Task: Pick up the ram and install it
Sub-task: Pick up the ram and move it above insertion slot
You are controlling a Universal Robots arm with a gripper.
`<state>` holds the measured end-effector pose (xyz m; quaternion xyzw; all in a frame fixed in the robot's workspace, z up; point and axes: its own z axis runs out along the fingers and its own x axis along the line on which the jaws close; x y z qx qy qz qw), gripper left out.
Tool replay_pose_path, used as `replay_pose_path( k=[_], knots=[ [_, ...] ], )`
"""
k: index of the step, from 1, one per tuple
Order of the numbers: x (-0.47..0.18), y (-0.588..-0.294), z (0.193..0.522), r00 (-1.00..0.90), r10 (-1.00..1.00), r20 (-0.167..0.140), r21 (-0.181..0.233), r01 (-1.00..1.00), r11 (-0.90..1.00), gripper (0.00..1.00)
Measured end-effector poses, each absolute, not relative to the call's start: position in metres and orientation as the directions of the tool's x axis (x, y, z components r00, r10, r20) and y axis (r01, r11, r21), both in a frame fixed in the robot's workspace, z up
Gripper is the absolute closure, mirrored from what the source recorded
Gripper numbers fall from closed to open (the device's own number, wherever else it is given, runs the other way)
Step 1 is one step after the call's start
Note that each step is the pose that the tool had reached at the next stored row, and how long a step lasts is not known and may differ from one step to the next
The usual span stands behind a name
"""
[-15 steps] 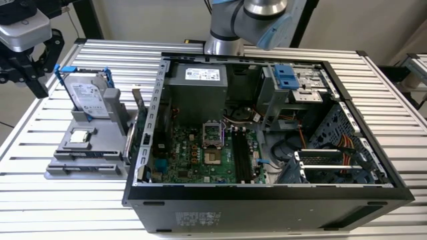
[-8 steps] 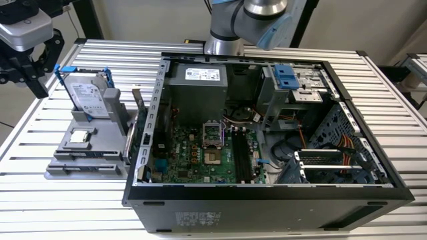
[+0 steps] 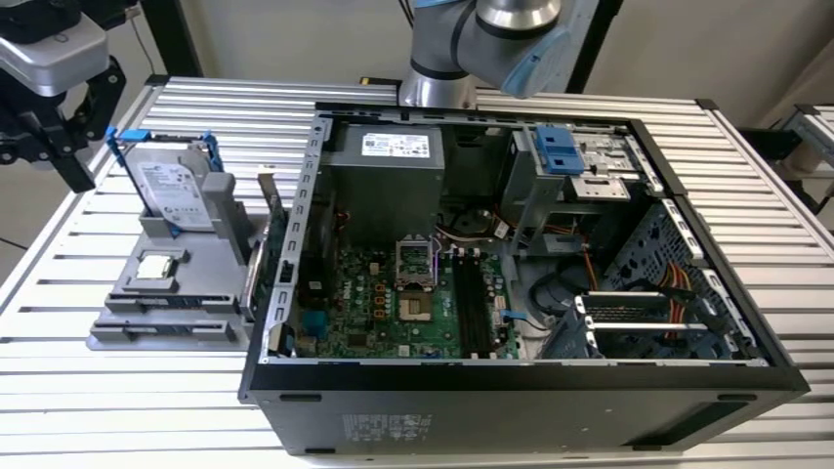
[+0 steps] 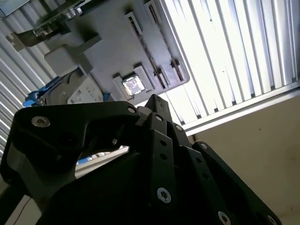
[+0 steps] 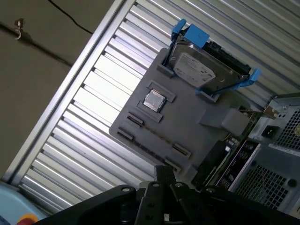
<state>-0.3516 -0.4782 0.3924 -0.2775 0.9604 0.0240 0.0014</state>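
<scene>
The ram [image 3: 176, 305] shows as a thin blue-green strip standing on edge in a slot of the grey holder [image 3: 144, 327], left of the open computer case [image 3: 521, 381]. In the first wrist view the ram [image 5: 157, 137] is a thin line between two clips on the holder [image 5: 187, 117]. My gripper [image 3: 50, 168] hangs at the exterior view's far left, above and behind the holder and apart from the ram. Its black fingers [image 3: 78, 161] are shut with nothing between them. The motherboard's dark memory slots [image 3: 472, 303] lie inside the case.
A silver hard drive in a blue frame [image 3: 170, 186] stands upright at the back of the holder, and a small square CPU chip [image 3: 156, 264] lies in front of it. The case walls, a drive cage [image 3: 573, 166] and cables crowd the case's inside. The slatted table [image 3: 78, 391] ends close on the left.
</scene>
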Motion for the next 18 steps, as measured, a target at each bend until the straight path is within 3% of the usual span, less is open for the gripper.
replay_pose_path(
  k=[18],
  knots=[
    [-0.3517, -0.4782, 0.3922, -0.78, -0.625, -0.03, 0.036, -0.626, 0.779, 1.0]
  ],
)
